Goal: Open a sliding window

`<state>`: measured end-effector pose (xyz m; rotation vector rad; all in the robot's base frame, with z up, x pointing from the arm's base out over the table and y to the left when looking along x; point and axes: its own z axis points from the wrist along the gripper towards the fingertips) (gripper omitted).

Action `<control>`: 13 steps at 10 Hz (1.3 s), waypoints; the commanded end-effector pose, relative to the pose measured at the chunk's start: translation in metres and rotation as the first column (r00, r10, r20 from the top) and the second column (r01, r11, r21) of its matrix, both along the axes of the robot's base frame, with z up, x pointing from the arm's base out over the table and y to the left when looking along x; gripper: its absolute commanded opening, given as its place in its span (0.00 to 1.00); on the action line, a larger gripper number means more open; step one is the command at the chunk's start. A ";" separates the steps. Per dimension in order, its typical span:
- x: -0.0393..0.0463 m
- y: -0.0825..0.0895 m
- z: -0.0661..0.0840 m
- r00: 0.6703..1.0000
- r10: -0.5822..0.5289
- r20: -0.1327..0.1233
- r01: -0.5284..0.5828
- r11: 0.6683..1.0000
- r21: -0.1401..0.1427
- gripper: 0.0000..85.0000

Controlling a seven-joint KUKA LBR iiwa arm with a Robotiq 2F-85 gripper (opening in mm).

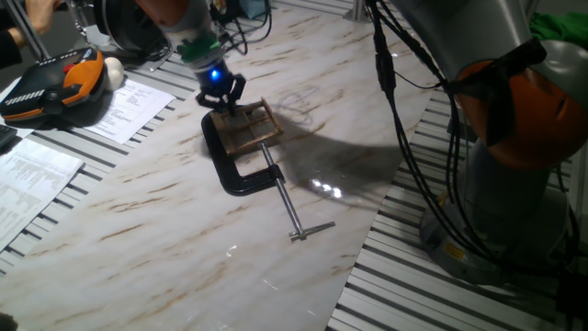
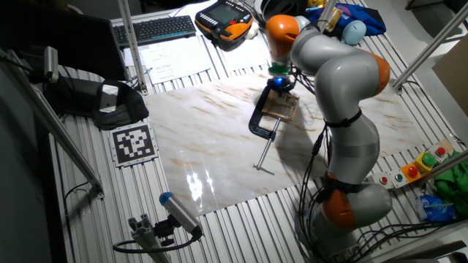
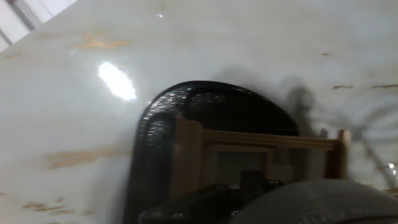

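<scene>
The sliding window is a small tan wooden frame lying flat on the marble tabletop. It is held in the jaws of a black C-clamp. My gripper points down at the window's far left corner, with its fingers closed, at or just above the frame. I cannot tell if they touch it. In the other fixed view the gripper sits just beyond the window. In the hand view the frame lies below me, with the clamp at its left. My dark fingertips blur over its near edge.
The clamp's long steel screw runs toward the table's front. An orange and black pendant and papers lie at the far left. The arm's base and its cables stand at the right. The marble slab ends in slatted metal.
</scene>
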<state>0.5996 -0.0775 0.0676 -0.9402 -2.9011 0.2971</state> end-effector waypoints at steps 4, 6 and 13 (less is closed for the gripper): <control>-0.0206 -0.025 -0.013 1.000 0.018 0.015 -0.017 1.000 -0.010 0.00; -0.0216 -0.026 -0.016 1.000 0.019 0.013 -0.019 1.000 -0.024 0.00; -0.0184 -0.023 -0.024 1.000 0.015 0.015 -0.014 1.000 -0.023 0.00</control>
